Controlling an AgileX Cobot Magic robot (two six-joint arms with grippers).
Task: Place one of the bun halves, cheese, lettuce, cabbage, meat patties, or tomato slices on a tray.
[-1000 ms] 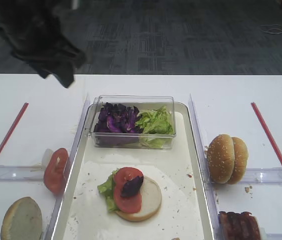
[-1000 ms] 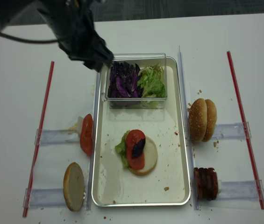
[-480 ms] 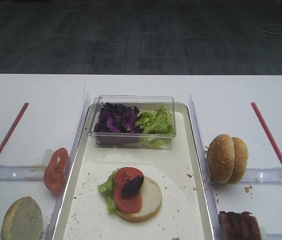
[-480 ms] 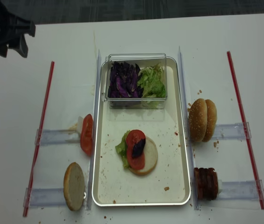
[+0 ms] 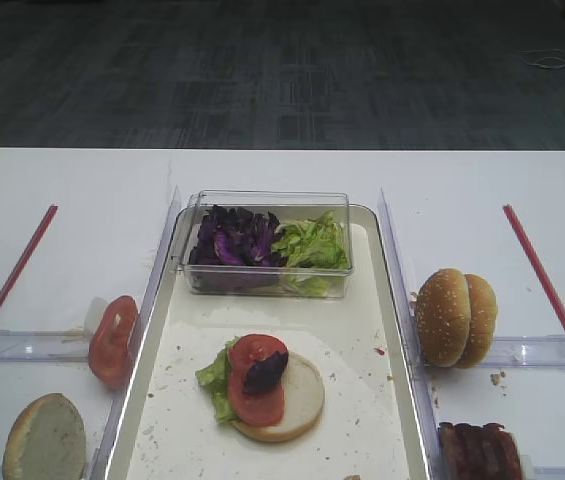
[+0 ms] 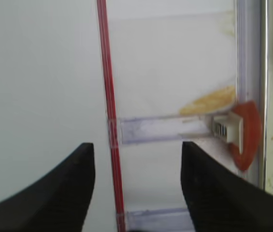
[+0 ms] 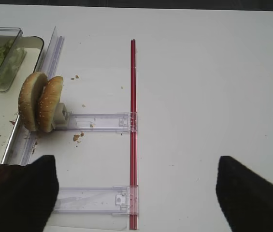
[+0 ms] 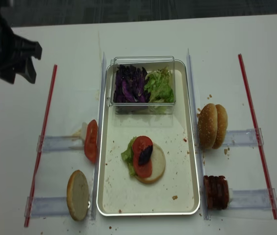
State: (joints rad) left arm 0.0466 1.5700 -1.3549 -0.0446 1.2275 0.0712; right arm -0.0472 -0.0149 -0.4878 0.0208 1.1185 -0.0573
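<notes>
While the left gripper (image 8: 23,73) hangs open and empty, cabbage (image 8: 145,154) sits on the tray (image 8: 187,196) stack, well to its right.

Meat patties (image 5: 479,452) cut by the frame's bottom edge

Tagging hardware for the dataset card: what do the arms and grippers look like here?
The left gripper and its arm are matte black, bulky and angular in the realsense view. Both wrist views show two broad, rounded black fingers per gripper, right gripper included. No markings, labels or cables are visible on the grippers.
</notes>
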